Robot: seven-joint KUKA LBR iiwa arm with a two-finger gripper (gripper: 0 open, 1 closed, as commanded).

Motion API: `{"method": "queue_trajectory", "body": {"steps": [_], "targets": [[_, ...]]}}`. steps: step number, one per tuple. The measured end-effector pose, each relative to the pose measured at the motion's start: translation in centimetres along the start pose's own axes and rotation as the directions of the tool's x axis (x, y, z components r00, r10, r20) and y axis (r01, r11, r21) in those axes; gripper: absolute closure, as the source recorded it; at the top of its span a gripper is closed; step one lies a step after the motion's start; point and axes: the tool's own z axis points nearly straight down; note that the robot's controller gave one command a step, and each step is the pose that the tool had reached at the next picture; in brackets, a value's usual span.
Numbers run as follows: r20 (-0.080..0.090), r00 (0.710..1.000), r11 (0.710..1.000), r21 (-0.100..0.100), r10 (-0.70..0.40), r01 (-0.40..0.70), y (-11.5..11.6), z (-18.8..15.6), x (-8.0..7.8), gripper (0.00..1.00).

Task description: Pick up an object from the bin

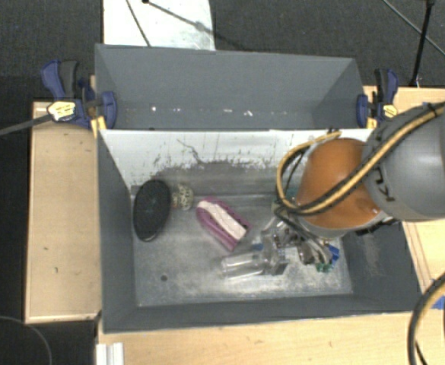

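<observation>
My gripper [271,258] is down near the bin floor at the front right, beneath the orange cover. Its fingers sit at the right end of a clear plastic piece [241,265] that lies flat near the front wall. Just left of and behind the gripper rests a purple and pink oblong thing [220,223], slanted across the floor. Whether the clear piece is between the fingers is hidden.
A black oval pad [151,209] leans at the bin's left side, with a small speckled ball [182,198] beside it. A green and blue bit [327,262] peeks out right of the gripper. The arm covers the bin's right part.
</observation>
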Motion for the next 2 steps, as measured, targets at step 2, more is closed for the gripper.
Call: {"method": "queue_trajectory", "body": {"steps": [2], "targets": [[0.0,1.0,1.0,0.0,0.002,-0.002,0.0,0.0,0.0,1.0]]}}
